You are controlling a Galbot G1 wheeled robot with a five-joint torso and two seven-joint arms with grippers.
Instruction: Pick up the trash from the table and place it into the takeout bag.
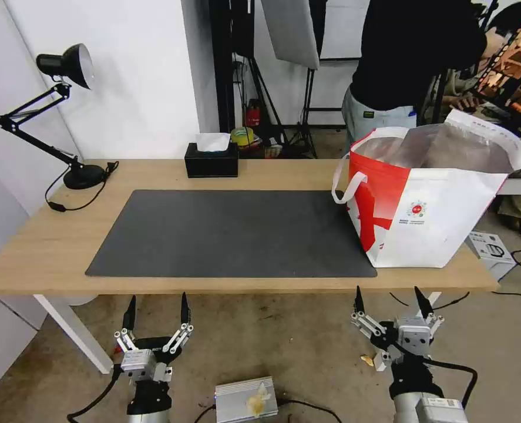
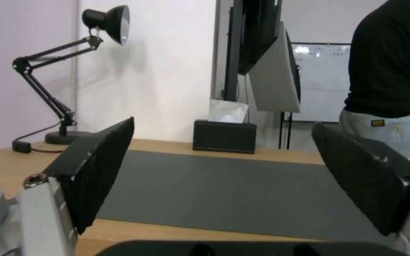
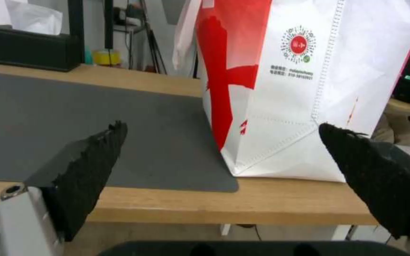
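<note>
White-and-red takeout bag beyond right gripper

Light-wood table on white legs, bearing a dark grey mat, black desk lamp, black tissue box and white-and-red takeout bag.
</note>
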